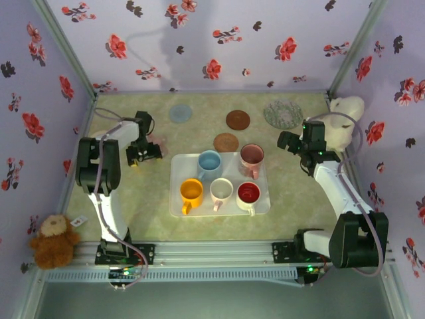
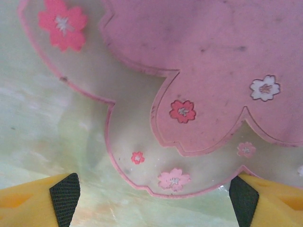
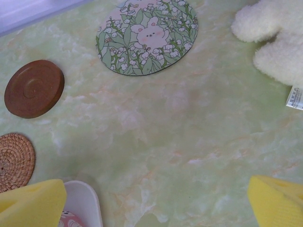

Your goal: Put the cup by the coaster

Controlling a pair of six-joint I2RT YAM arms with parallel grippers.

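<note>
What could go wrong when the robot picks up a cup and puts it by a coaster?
On the white tray, the white cup and red cup stand almost touching, so jaws reaching for one could bump the other. The woven coaster lies very near the tray, leaving little room.

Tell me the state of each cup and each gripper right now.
Left gripper: open, empty, above pink flower coaster.
Right gripper: open, empty.
Blue cup: upright, on tray.
Pink cup: upright, on tray.
Yellow cup: upright, on tray.
White cup: upright, on tray.
Red cup: upright, on tray.
</note>
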